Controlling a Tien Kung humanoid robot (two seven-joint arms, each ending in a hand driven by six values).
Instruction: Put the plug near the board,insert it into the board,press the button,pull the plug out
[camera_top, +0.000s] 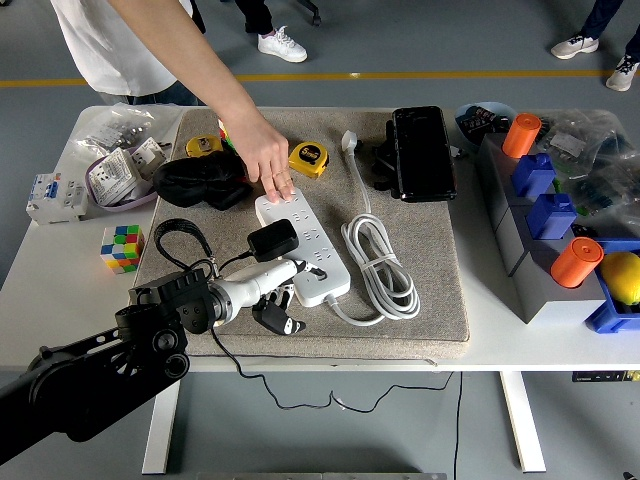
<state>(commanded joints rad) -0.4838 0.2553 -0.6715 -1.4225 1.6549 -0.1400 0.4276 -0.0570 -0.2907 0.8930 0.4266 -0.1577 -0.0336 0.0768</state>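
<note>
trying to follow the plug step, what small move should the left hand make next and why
Probably raise the left hand off the strip's button and move it to the black plug, before closing on it. The plug sits on the white power strip, the person's hand steadies the strip's far end, and the robot's fingers lie just below the plug, holding nothing.

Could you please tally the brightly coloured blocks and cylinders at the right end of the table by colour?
Orange cylinders: 2
Blue blocks: 2
Total: 4
</note>
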